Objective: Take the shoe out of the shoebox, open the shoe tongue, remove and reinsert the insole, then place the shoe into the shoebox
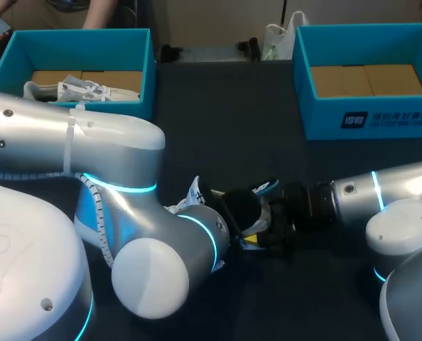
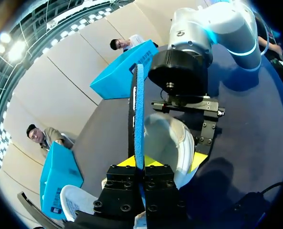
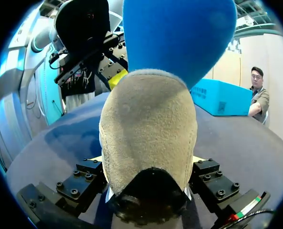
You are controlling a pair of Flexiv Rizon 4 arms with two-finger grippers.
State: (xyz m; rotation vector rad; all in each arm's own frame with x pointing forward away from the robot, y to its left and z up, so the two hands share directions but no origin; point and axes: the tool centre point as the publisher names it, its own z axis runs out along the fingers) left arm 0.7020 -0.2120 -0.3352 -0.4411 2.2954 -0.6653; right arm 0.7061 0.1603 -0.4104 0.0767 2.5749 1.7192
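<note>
Shoe (image 3: 148, 129) clamped at heel in right pincer (image 3: 147, 162), insole (image 2: 139, 109) pinched in left pincer (image 2: 139, 164); pulling it out of the shoe seemingly next

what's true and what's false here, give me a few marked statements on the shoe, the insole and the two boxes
1. The right pincer is shut on the shoe. True.
2. The left pincer holds nothing. False: it is shut on the blue insole.
3. The right-hand box holds a shoe. False: only its cardboard floor shows; a second shoe lies in the left-hand box.
4. The held shoe is outside both boxes. True.
</note>
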